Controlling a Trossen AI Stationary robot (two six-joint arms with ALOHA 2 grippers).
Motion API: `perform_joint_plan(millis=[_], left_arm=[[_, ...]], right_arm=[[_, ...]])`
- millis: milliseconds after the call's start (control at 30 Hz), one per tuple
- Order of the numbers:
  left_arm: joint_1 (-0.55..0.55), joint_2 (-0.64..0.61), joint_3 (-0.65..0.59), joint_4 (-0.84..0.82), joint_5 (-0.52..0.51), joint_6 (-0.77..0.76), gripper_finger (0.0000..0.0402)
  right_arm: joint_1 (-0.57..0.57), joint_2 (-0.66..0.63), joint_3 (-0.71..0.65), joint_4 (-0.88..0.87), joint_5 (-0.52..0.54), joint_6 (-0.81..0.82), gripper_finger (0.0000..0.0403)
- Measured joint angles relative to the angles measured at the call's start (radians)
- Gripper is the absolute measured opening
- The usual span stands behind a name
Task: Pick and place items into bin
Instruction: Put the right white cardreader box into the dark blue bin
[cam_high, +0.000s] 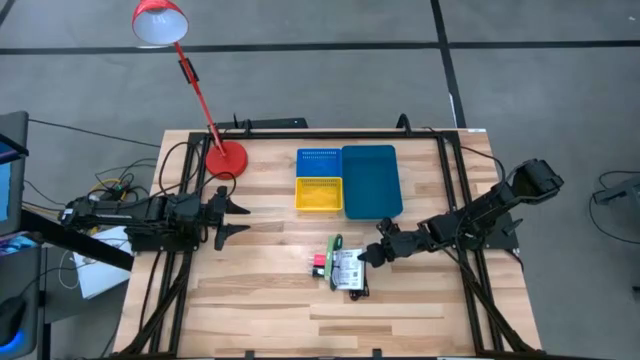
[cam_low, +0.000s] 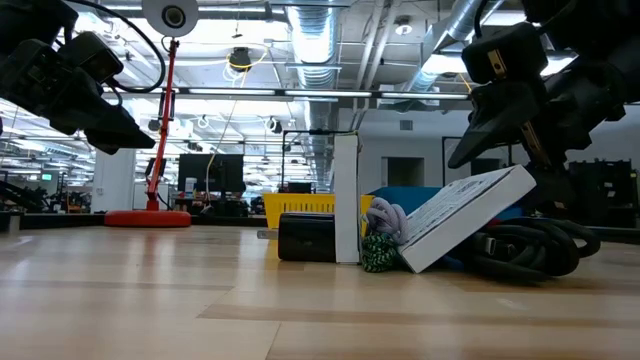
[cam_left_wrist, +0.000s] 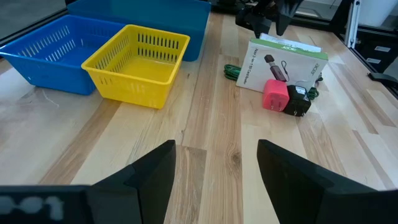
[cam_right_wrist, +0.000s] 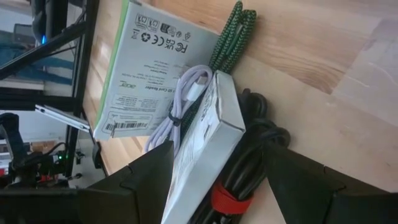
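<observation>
I read the pile of items (cam_high: 345, 268) as lying in the middle of the tabletop, somewhat toward its near edge and well short of the bins at the far edge. The blue bin (cam_high: 372, 180) stands nearest the pile's far side; the yellow basket (cam_high: 319, 194) and the blue basket (cam_high: 319, 160) stand just beside it toward the left edge.

The right gripper (cam_high: 372, 254) is the nearer hand. It hovers just beside the pile on the side facing the right edge, fingers spread apart and holding nothing. In the right wrist view the white flat packet (cam_right_wrist: 205, 146) sits directly between the two dark fingers, tilted on edge and resting on the black cables (cam_right_wrist: 255, 162) with a red band (cam_right_wrist: 225, 200). I judge its long axis to run roughly in line with the gripper's reach, so the thin edge faces the jaws and a closing move would pinch it across its thickness.

Beyond it lie a second flat printed box (cam_right_wrist: 146, 68), a green braided cord (cam_right_wrist: 233, 34) and a pale cable (cam_right_wrist: 186, 99). The left wrist view adds a small red-pink block (cam_left_wrist: 275, 95) and a black adapter (cam_left_wrist: 297, 103) on the pile's left-hand side.

The left gripper (cam_high: 232, 218) waits near the left edge, well apart from the pile, fingers spread and empty.
</observation>
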Motion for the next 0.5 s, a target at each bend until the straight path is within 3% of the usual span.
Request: perform_joint_plan(millis=[500], left_arm=[[0.0,0.0,0.0,0.0,0.0,0.0,0.0215]], right_arm=[[0.0,0.0,0.0,0.004,0.001,0.027,0.024]])
